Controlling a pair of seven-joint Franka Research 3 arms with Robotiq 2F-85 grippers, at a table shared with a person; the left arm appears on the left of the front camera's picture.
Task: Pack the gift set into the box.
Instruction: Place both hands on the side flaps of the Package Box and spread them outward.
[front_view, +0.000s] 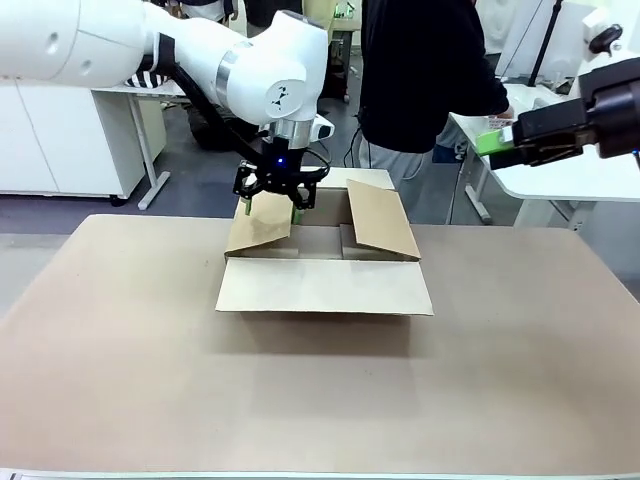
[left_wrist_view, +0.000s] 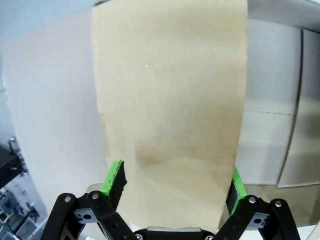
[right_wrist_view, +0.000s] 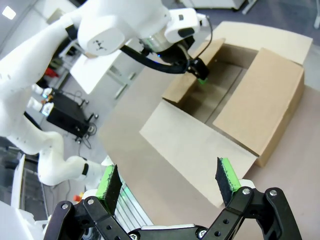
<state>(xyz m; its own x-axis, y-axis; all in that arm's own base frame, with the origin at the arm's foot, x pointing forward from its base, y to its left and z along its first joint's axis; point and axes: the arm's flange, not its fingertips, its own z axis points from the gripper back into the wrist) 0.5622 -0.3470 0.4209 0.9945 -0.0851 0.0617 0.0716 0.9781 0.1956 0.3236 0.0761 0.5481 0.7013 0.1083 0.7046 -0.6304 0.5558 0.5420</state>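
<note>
One brown table (front_view: 120, 380) carries a wide cardboard box (front_view: 325, 288) near the middle of its far edge, flaps open. A person (front_view: 420, 70) in a dark top stands beyond that edge. The left gripper (front_view: 270, 210) hangs over the box's left flap (front_view: 258, 222), jaws spread wide either side of it. The right gripper (right_wrist_view: 167, 172) hovers high by the far right corner, jaws spread and empty.

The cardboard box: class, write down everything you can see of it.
The box is a shallow brown corrugated carton sitting flat on the table, open on top. Its near flap and far flap lie folded outward; the left flap and right flap stand tilted inward. The open left gripper straddles the left flap's top edge; contact is unclear. What shows of the inside is bare cardboard.
</note>
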